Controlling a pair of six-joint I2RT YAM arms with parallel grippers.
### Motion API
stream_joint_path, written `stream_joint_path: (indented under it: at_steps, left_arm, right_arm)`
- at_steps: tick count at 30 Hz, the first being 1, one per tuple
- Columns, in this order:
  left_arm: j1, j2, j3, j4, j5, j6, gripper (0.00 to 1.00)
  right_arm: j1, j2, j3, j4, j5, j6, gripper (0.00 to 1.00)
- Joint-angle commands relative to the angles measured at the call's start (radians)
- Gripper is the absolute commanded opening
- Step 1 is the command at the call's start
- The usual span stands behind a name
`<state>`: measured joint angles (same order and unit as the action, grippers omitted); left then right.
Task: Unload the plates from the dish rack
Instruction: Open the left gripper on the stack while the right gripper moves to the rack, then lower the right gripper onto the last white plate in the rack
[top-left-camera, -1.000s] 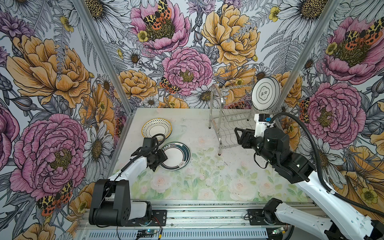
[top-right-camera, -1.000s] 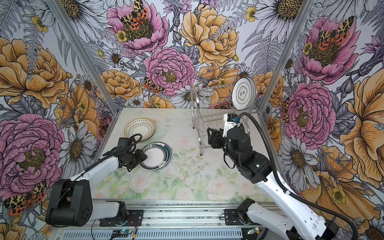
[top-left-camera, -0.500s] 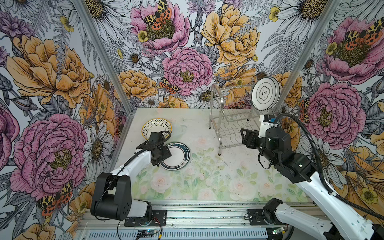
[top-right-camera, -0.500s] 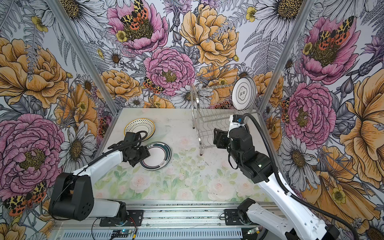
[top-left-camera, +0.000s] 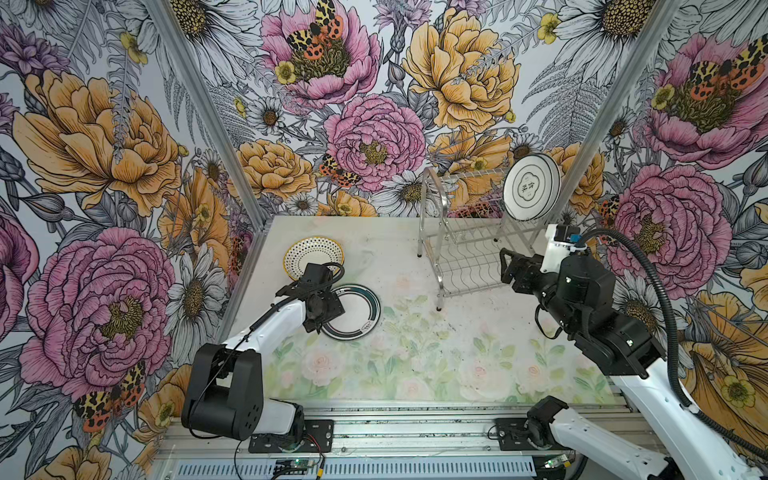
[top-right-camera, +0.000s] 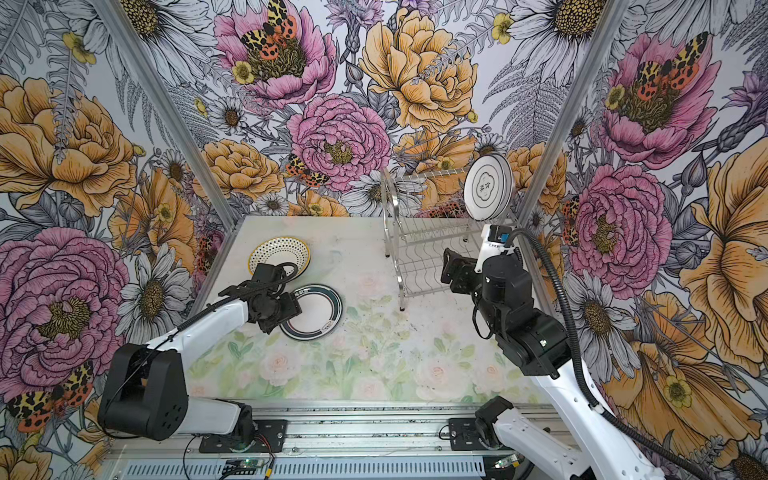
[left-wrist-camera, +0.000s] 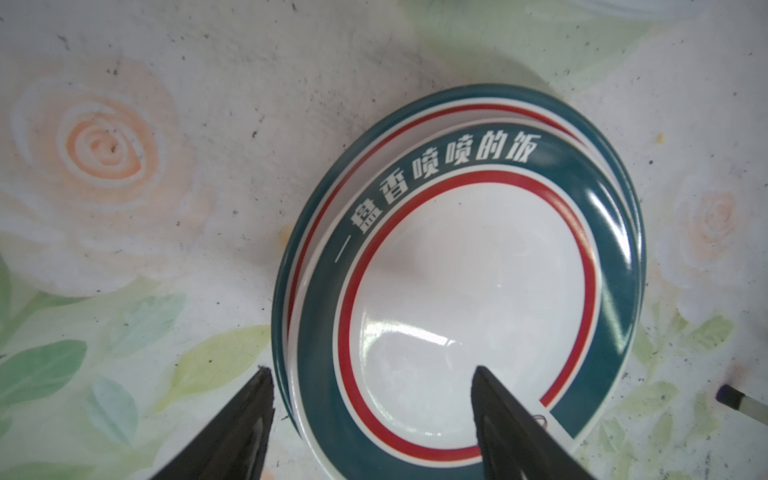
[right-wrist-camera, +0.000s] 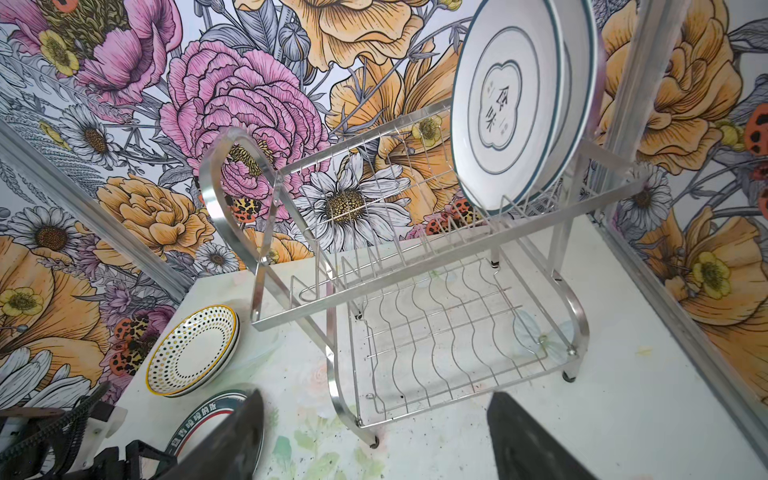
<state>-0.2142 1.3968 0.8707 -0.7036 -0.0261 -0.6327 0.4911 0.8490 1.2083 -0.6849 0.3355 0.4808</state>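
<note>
The steel dish rack (top-left-camera: 432, 199) (top-right-camera: 392, 195) (right-wrist-camera: 232, 187) stands at the back right. A white plate with a dark-lined centre emblem (top-left-camera: 530, 193) (top-right-camera: 486, 189) (right-wrist-camera: 511, 108) stands upright at the right end of its upper tier, a second rim close behind it. Its lower tier holds nothing. Teal-ringed plates (top-left-camera: 357, 313) (top-right-camera: 320, 309) (left-wrist-camera: 469, 291) lie stacked on the table. My left gripper (top-left-camera: 332, 307) (top-right-camera: 291, 309) (left-wrist-camera: 372, 372) is open, its jaws either side of the stack's near rim. Yellow-rimmed dotted plates (top-left-camera: 311, 253) (top-right-camera: 278, 251) (right-wrist-camera: 191, 349) lie behind. My right gripper (top-left-camera: 505, 266) (top-right-camera: 449, 266) (right-wrist-camera: 374, 395) hangs open and empty before the rack.
Floral walls with aluminium corner posts (top-left-camera: 582, 137) close in the back and both sides. The rack's front leg (top-left-camera: 439, 307) stands near the table's middle. A metal rail (top-left-camera: 415, 432) with both arm bases runs along the front edge.
My left gripper has stayed over the teal plates' rim and its jaws have widened. My right gripper has drawn back a little to the right of the rack and opened wider.
</note>
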Motion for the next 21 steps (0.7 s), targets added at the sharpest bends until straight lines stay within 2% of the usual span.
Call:
stream_joint_path:
  at_steps: [1,2,6,8,11,16,21]
  left_arm:
    - [-0.018,-0.015,0.041,-0.005,-0.016,-0.005,0.76]
    - [-0.027,-0.018,0.051,-0.009,-0.011,-0.004,0.77]
    - [-0.067,-0.044,0.102,-0.033,-0.015,-0.005,0.81]
    - [-0.077,-0.061,0.126,-0.043,-0.010,-0.008,0.91]
    - [-0.088,-0.086,0.157,-0.057,-0.003,-0.003,0.98]
    - [-0.090,-0.128,0.185,-0.077,0.006,0.011,0.99]
    - [-0.089,-0.180,0.183,-0.090,0.020,0.011,0.99]
  right_arm:
    - [-0.038,0.015,0.065,-0.022,-0.013,-0.040,0.91]
    - [-0.056,0.027,0.086,-0.033,-0.017,-0.044,0.96]
    - [-0.138,0.073,0.170,-0.050,-0.059,-0.060,0.99]
    - [-0.187,0.109,0.225,-0.059,-0.091,-0.068,0.99]
    - [-0.270,0.176,0.311,-0.075,-0.154,-0.066,0.99]
    - [-0.411,0.309,0.440,-0.084,-0.342,-0.023,0.99]
    - [-0.470,0.433,0.553,-0.085,-0.448,-0.018,0.99]
